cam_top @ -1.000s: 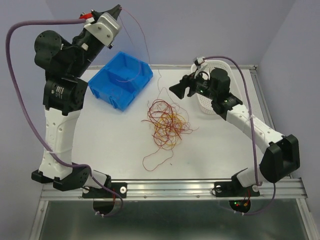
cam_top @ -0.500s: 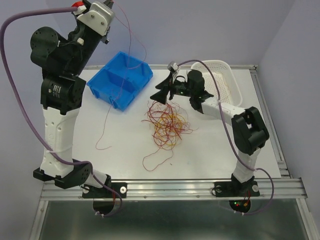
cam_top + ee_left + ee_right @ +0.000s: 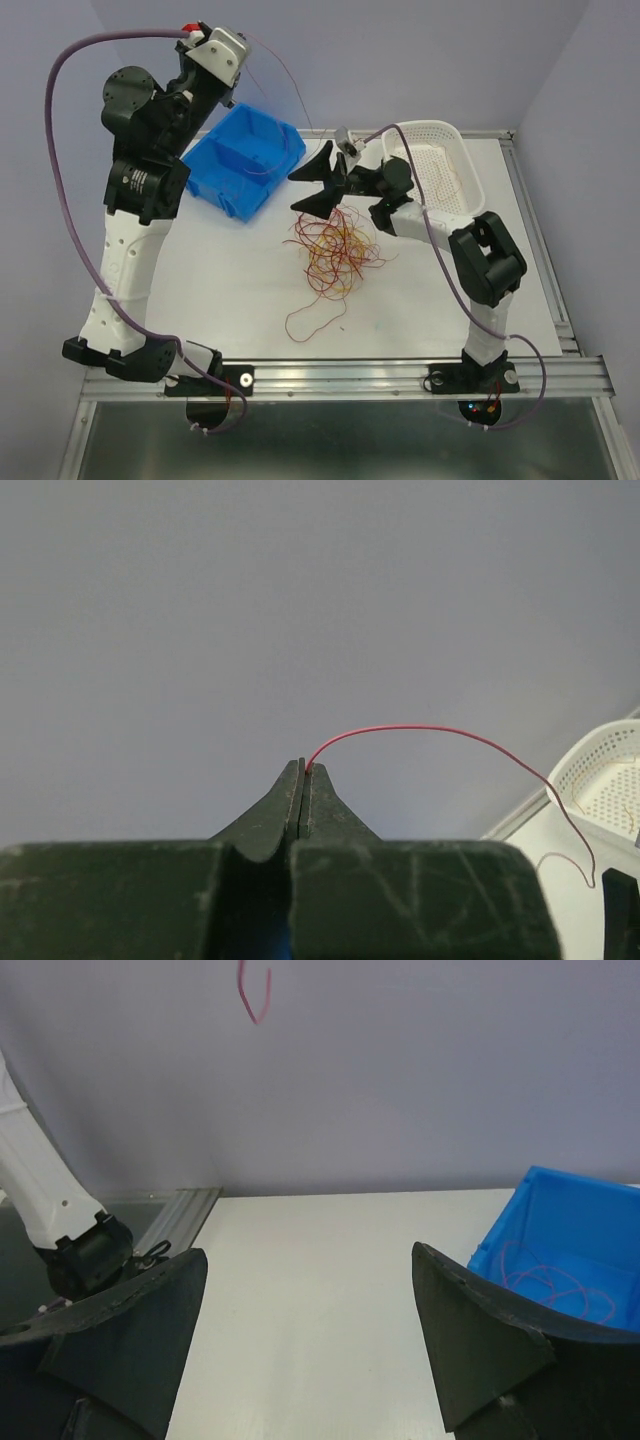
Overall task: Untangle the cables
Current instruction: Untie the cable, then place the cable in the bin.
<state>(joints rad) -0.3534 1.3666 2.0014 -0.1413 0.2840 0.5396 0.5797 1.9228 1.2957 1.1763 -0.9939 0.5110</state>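
The cables lie as a loose tangle of dark red and yellow-orange strands mid-table. My left gripper is raised high at the back left, shut on one red strand. In the left wrist view the strand leaves the shut tips and arcs right and down. My right gripper is open and empty, hovering at the tangle's upper left edge. In the right wrist view its fingers stand wide apart over bare table, and a red strand end hangs above.
A blue bin sits at the back left and holds a thin strand. A white basket stands at the back right. A single red strand loops on the table in front of the tangle.
My left arm swung right with the red strand, whose tail has lifted off the table. My right gripper reached further left, over the tangle's upper left edge.
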